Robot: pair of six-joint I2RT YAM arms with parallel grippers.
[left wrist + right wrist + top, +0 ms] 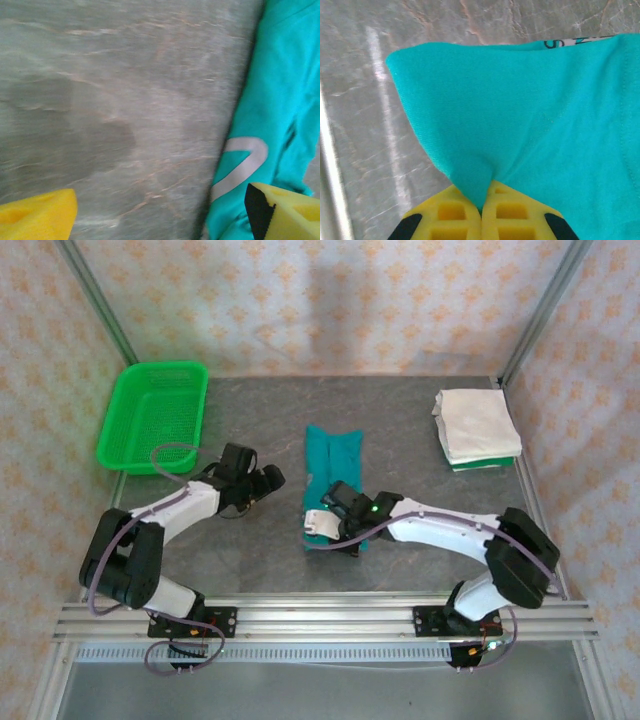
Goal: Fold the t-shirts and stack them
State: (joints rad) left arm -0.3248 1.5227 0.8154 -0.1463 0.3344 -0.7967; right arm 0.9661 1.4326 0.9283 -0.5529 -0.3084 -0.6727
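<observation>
Grey marbled tabletop (420,440) lies bare between the teal t-shirt (332,455) at its middle and the folded white stack (476,425) by the far right edge. The shirt's white lettering is cut off and unreadable. The right gripper (481,207), pressed together, pinches the shirt's near end. The left gripper (160,215), spread, is just beside the shirt's left edge.

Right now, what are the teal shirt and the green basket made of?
The teal shirt looks like soft, matte knit cloth: fine ribbing and a stitched seam show, and it bunches into folds. The basket looks like stiff, shiny plastic mesh, judging by its holes.
</observation>
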